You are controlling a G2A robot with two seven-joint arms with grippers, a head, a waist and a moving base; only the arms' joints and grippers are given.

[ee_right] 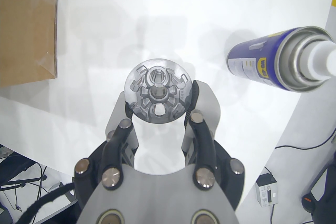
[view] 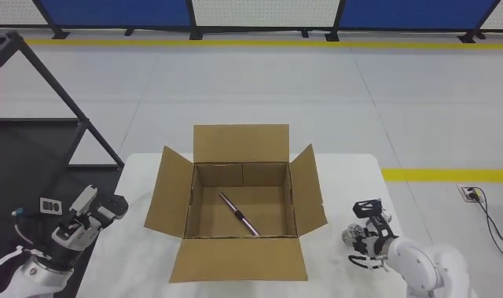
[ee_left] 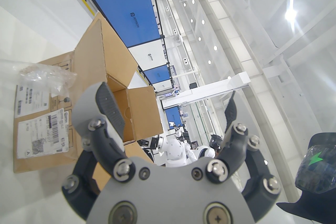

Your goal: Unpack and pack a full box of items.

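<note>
A cardboard box (view: 240, 143) sits open in the middle of the white desk (view: 134, 251), all four flaps folded outward. On its floor lies one thin metal rod (view: 239, 213), set on a slant from the far left towards the near right corner.

To the right of the box, near the desk's front corner, the right gripper (ee_right: 160, 104) has its fingers (ee_right: 193, 96) pinching a round cast-metal disc (ee_right: 155, 83) by its rim, its ribbed face turned up to the wrist camera. Whether the disc touches the desk I can't make out. Just beside it stands a blue spray can (ee_right: 265, 62) with a white nozzle, close to the desk's edge and apart from the disc.

On the other side the left gripper (ee_left: 168, 99) hangs by the desk's left edge, well clear of the box — its fingers (ee_left: 110, 109) are spread wide with nothing between them. A clear plastic bag (ee_left: 42, 75) of small bits lies against the box's labelled side wall.
</note>
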